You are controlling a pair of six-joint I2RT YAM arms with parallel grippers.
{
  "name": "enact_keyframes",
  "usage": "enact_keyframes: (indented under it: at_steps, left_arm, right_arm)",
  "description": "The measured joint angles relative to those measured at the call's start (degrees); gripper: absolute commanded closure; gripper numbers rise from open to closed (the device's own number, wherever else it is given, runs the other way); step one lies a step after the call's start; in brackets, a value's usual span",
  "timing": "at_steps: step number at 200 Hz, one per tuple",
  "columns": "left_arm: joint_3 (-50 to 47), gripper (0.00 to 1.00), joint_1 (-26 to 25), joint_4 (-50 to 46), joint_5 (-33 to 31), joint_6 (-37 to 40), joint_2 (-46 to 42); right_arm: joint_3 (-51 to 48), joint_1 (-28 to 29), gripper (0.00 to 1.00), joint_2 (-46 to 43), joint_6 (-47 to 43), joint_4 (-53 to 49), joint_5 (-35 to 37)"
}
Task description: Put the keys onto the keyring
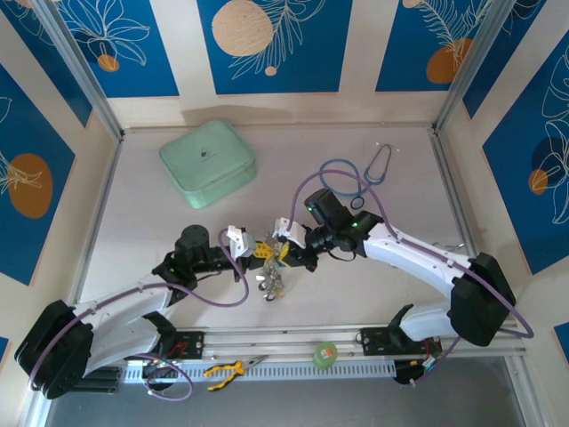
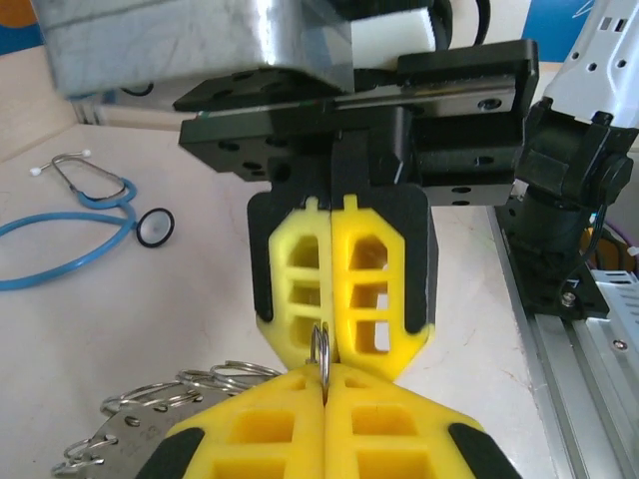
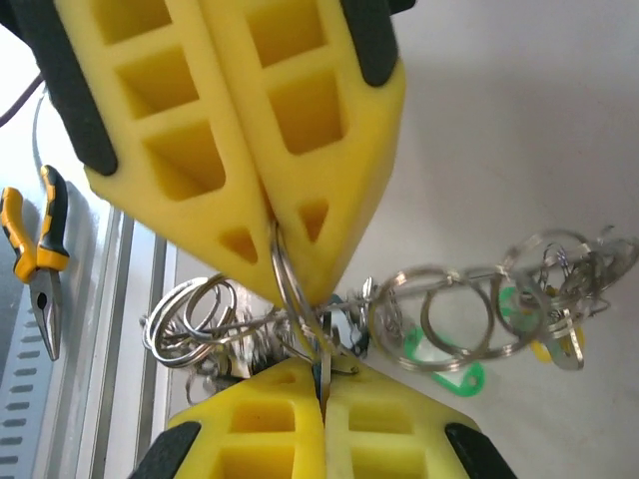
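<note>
Your left end effector (image 2: 324, 384) and right end effector (image 3: 321, 371), both ribbed yellow plastic, are clamped tip-to-tip on one thin silvery wire split ring (image 3: 290, 284). The flat scalloped silvery metal keyring (image 2: 120, 436) sits just beneath. The right wrist view adds small keys with green and yellow plastic tags (image 3: 459, 379).

Left pincer (image 2: 325, 387) (closed) on small ring (image 2: 320, 345)

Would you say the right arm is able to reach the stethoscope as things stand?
Probably not yet: the right gripper is shut on a small split ring, tip to tip with the left gripper. The stethoscope itself lies unobstructed just beyond that arm.
</note>
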Motion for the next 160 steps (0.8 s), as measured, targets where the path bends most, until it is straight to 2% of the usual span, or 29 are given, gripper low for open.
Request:
enact_keyframes:
  at_steps: [58, 63, 74, 82, 90, 160]
  left_arm:
    - [0.0, 1.0, 0.0, 0.0, 0.6, 0.5, -0.1]
    - [0.0, 1.0, 0.0, 0.1, 0.6, 0.8, -0.1]
    - [0.0, 1.0, -0.1, 0.1, 0.5, 1.5, -0.4]
    - [0.0, 1.0, -0.1, 0.2, 0.6, 1.9, -0.6]
    - [0.0, 1.0, -0.2, 0.3, 0.6, 2.2, -0.7]
    - [-0.9, 1.0, -0.5, 2.8, 0.9, 3.5, -0.5]
  right_arm:
    - [1.6, -0.1, 1.0, 1.2, -1.0, -2.3, 0.0]
    - [1.6, -0.4, 0.94, 1.0, -1.0, -2.5, 0.0]
    - [1.6, -1.0, 0.75, 0.4, -0.9, -2.9, 0.0]
    - [1.6, -1.5, 0.68, 0.0, -1.0, -3.1, -0.1]
    - [1.6, -1.9, 0.65, -0.4, -1.4, -3.2, -0.2]
    - [-1.6, -4.0, 0.67, -8.5, -1.0, 1.3, -4.8]
